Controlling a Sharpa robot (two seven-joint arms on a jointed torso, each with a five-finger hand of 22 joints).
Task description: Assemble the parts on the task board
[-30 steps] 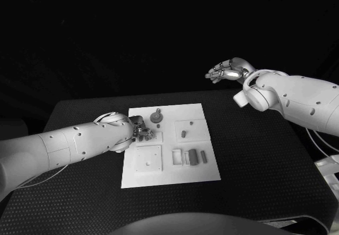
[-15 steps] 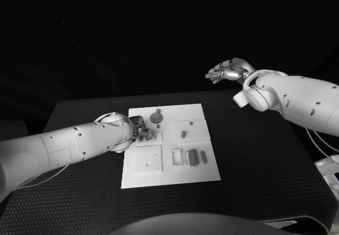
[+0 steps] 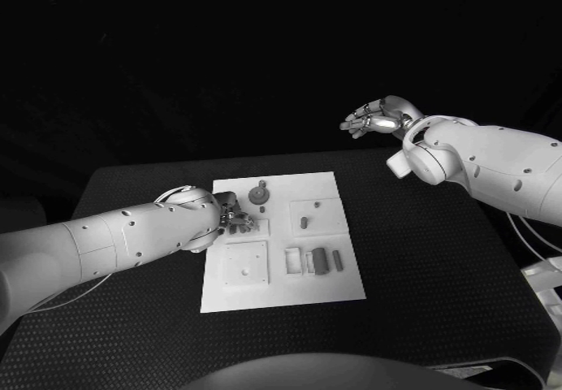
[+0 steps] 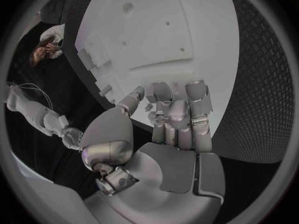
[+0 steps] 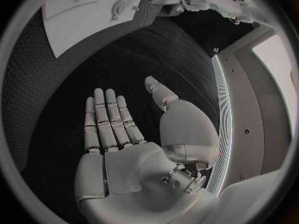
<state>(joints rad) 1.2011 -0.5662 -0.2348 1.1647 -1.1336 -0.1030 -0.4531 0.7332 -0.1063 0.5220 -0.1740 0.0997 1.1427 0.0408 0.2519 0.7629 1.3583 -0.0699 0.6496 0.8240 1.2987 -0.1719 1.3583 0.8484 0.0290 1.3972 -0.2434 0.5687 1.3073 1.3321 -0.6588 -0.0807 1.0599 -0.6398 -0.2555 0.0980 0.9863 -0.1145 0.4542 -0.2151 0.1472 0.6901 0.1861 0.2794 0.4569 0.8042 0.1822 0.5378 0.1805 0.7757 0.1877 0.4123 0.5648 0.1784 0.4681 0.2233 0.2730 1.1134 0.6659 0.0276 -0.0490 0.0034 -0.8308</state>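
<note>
- Right now the left hand (image 3: 235, 218) is low over the left side of the task board (image 3: 281, 280), its fingers curled down together just beside a raised square block (image 3: 247, 263). Whether a part is pinched under them I cannot tell; the left wrist view shows the fingertips (image 4: 177, 109) bunched close at the board's edge but not what, if anything, lies between them.
- The right hand (image 3: 373, 120) hangs well clear beyond the far edge of the tabletop (image 3: 434, 268), holding nothing, with its fingers (image 5: 107, 115) nearly straight and close together.
- Several small parts (image 3: 322, 260) lie together in the board's near right section, a single peg-like part (image 3: 304, 221) sits in the square above them, and a round part (image 3: 259, 194) rests near the far edge.
- Risk: if the left fingers close off-centre on a small piece, it could twist or pop out and skid across the board.
- Risk: nothing visibly steadies the board, so a sideways push from the left hand may slide it on the tabletop and spoil alignment.
- Risk: the left forearm covers the work, so a misplaced grasp could go unnoticed.
</note>
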